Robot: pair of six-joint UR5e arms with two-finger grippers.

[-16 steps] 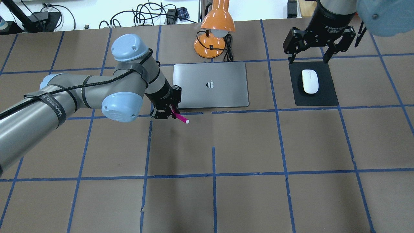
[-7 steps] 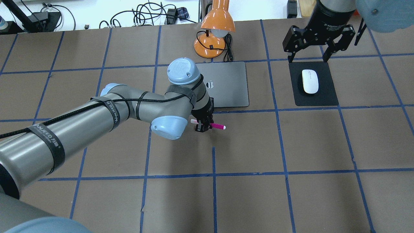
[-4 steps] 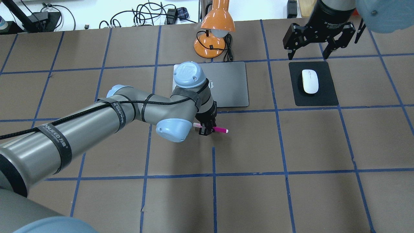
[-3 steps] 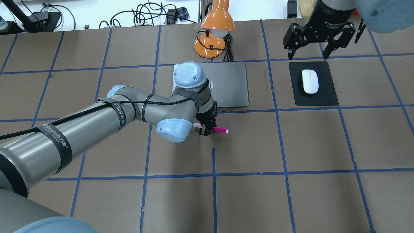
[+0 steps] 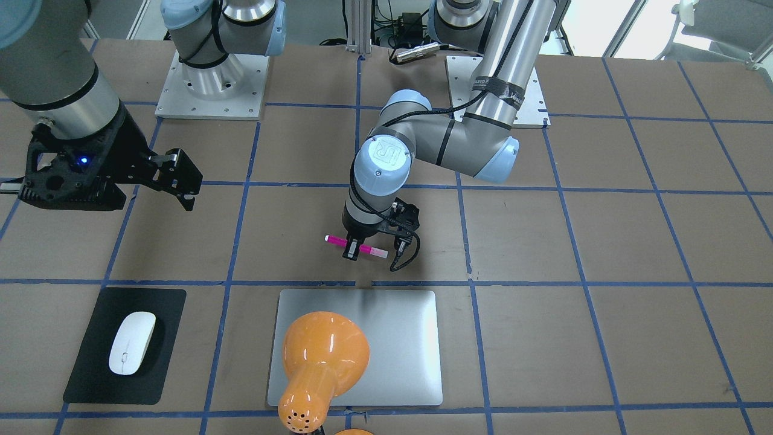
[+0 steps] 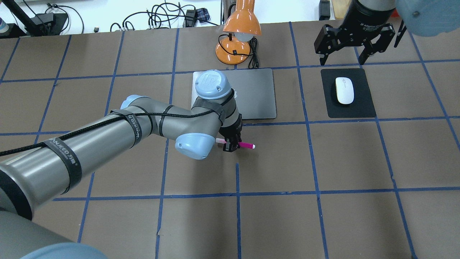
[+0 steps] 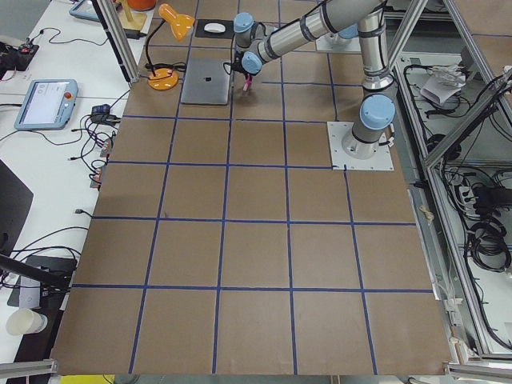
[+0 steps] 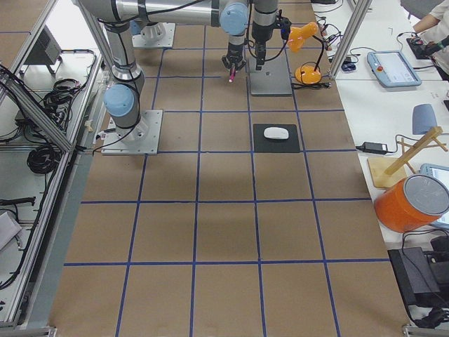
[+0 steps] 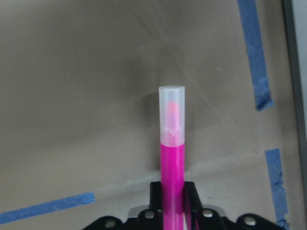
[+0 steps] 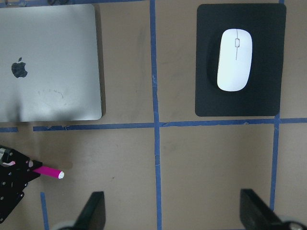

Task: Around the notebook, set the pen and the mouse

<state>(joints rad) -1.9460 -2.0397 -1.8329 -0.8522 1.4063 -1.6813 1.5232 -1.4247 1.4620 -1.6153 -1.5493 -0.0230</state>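
Pen [image 6: 246,145] pinched by the left gripper [image 6: 230,146] beside the notebook [image 6: 257,93].
The pen was held level and gripped near mid-length, low over the brown table [image 6: 323,162], close to the notebook's edge on the robot's side and parallel to it; contact with the table could not be told. The mouse [image 6: 344,90] was seen lying on a black pad [image 6: 364,108], apart from the notebook toward the robot's right. The right gripper [image 6: 342,62] was held spread and empty over the bare table on the robot's side of the pad.
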